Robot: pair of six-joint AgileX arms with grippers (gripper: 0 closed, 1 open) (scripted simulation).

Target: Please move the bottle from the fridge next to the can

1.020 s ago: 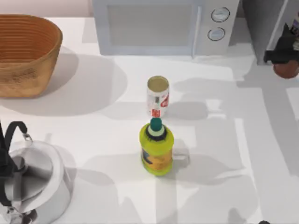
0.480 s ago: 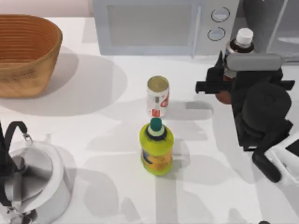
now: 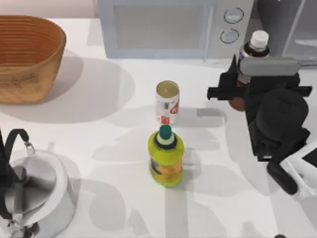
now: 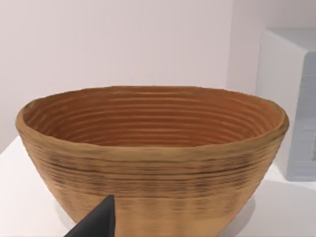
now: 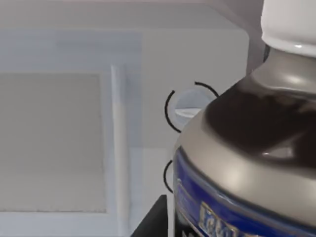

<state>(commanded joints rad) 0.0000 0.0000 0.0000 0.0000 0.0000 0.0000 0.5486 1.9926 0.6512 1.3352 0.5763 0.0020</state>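
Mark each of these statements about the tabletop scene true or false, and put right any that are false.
1. The right gripper holds the bottle, out of the fridge. True.
2. The bottle stands right beside the can. False: it is well to the can's right, in front of the microwave dials.
3. The yellow-green bottle stands nearer the front of the table than the can. True.
4. The basket is on the right of the table. False: it sits at the far left.
5. The kettle sits at the near left corner. True.
6. The bottle has a teal cap. False: its cap is white.
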